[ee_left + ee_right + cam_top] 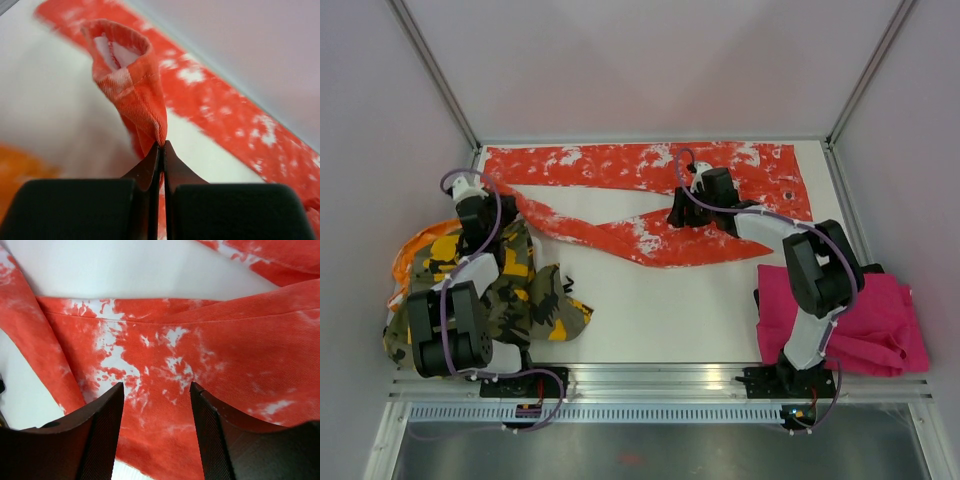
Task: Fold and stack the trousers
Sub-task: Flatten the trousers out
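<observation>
Orange-red trousers with white splatter [650,165] lie spread across the back of the table. One leg runs along the far edge and the other leg [640,238] slants toward the middle. At the left end of that slanting leg, my left gripper [508,203] is shut on a pinch of the cloth beside the hem. In the left wrist view the pinch sits at the gripper's [162,145] tips, with the open hem [117,47] lifted beyond them. My right gripper [156,390] is open above the slanting leg [165,355], fingers apart and nothing between them; in the top view it [677,216] hovers mid-leg.
Camouflage trousers [525,290] lie in a heap at the near left, by the left arm's base, with orange cloth [420,242] showing under them. Magenta pink trousers [865,320] lie folded at the near right. Enclosure walls and frame posts [440,75] bound the table.
</observation>
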Motion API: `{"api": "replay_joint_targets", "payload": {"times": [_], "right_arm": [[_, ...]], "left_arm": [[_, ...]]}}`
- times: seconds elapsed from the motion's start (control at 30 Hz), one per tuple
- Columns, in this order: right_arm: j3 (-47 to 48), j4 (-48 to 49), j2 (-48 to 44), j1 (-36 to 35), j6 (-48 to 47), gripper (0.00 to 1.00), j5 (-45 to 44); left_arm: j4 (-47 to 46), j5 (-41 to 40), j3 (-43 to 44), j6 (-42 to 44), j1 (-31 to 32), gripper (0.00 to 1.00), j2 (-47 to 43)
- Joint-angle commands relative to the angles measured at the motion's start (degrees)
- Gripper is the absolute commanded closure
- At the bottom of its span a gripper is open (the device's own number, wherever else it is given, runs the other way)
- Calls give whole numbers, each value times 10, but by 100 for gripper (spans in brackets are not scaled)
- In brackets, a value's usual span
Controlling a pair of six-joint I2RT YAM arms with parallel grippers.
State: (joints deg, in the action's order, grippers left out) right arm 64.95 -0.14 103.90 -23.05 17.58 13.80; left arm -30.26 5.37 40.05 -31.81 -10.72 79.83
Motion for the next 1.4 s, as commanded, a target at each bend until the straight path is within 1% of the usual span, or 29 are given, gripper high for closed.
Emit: {"api": "replay_joint_targets", "payload": {"times": [0.0, 0.1, 0.2, 0.3, 0.37, 0.43, 0.47, 0.5, 0.53, 0.57, 0.6, 0.67, 0.73, 0.77, 0.83, 0.87, 0.97, 1.07, 1.1, 1.17, 1.2, 1.23, 1.3, 1.37], "right_arm": [[43, 31, 37, -22, -4, 38, 23], [75, 30, 80, -53, -11, 41, 23], [105, 29, 134, -83, -9, 42, 4], [128, 25, 174, -104, -6, 48, -25], [148, 10, 193, -112, -5, 54, -40], [159, 3, 217, -116, -8, 62, -49], [170, -1, 224, -120, -8, 67, -71], [177, -15, 239, -120, -8, 77, -83], [186, -20, 245, -120, -7, 83, -97], [208, -33, 252, -120, -5, 87, -114], [218, -37, 264, -119, 5, 95, -162], [253, -37, 275, -114, 16, 100, -192], [281, -37, 297, -101, 45, 100, -218], [311, -36, 315, -96, 55, 100, -220], [340, -37, 333, -79, 76, 100, -220], [359, -37, 340, -75, 82, 100, -221], [378, -35, 346, -67, 74, 100, -203], [365, -19, 344, -68, 66, 99, -141], [358, -14, 343, -70, 66, 99, -125], [331, -7, 336, -80, 58, 99, -99], [320, -4, 331, -85, 53, 99, -97], [307, -4, 326, -94, 49, 99, -95], [271, 18, 306, -101, 45, 95, -80], [242, 30, 286, -107, 45, 91, -51]], "left_arm": [[-52, -12, -36, -79, -65, 98, 9], [-58, 10, -40, -96, -93, 98, 29], [-58, 1, -43, -97, -100, 98, 22], [-57, -24, -53, -95, -103, 98, -5], [-57, -35, -62, -86, -107, 98, -22], [-44, -36, -59, -78, -111, 98, -43], [-33, -34, -55, -74, -115, 98, -49], [-19, -33, -47, -71, -116, 98, -56], [-14, -29, -44, -69, -117, 98, -67], [-12, -14, -39, -61, -120, 98, -71], [-11, -7, -29, -55, -120, 98, -76], [-9, 10, -18, -44, -121, 98, -88], [-7, 11, -8, -39, -120, 98, -94], [-7, 3, -7, -35, -121, 98, -100], [-10, 0, -7, -27, -121, 98, -100], [-10, -2, -7, -24, -123, 98, -97], [-12, -6, -13, -25, -129, 98, -86], [-29, -7, -20, -36, -141, 98, -37], [-28, -4, -13, -44, -145, 98, -1], [-30, 19, -6, -77, -169, 98, 40], [-38, 30, 1, -82, -177, 98, 79], [-44, 62, 5, -86, -184, 98, 97], [-55, 91, 8, -85, -201, 98, 125], [-57, 125, 6, -68, -207, 97, 126]]}}
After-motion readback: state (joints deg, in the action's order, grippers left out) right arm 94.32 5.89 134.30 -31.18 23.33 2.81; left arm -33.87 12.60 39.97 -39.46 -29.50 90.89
